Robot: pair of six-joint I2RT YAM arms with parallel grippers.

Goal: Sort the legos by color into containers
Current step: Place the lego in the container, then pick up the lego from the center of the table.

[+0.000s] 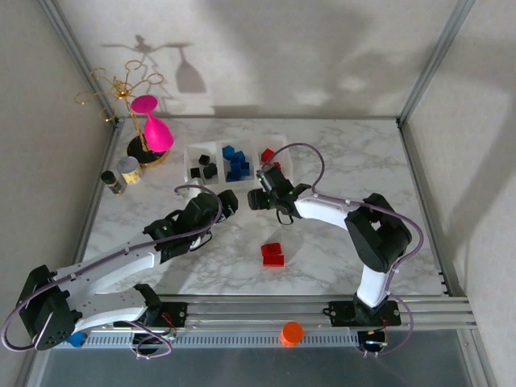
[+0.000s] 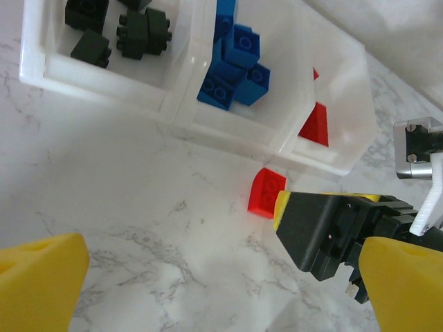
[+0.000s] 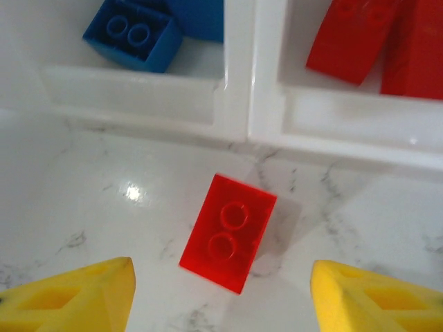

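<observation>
One red lego (image 3: 228, 232) lies flat on the marble just in front of the containers (image 3: 250, 76), between the wide-apart yellow fingers (image 3: 76, 297) of my right gripper (image 3: 221, 304), which is open and touches nothing. The left wrist view shows the same brick (image 2: 266, 192) beside the right gripper's black finger (image 2: 325, 228). My left gripper (image 2: 221, 297) hovers open and empty over bare marble near the bins (image 1: 187, 153). The bins hold black legos (image 2: 124, 31), blue legos (image 2: 232, 62) and red legos (image 3: 353, 34). Two more red legos (image 1: 272, 254) lie mid-table.
A pink wine glass (image 1: 153, 129) on a gold wire stand and two small jars (image 1: 121, 173) stand at the back left. An orange cap (image 1: 291, 332) sits on the front rail. The two grippers (image 1: 228, 201) (image 1: 256, 195) are close together in front of the bins.
</observation>
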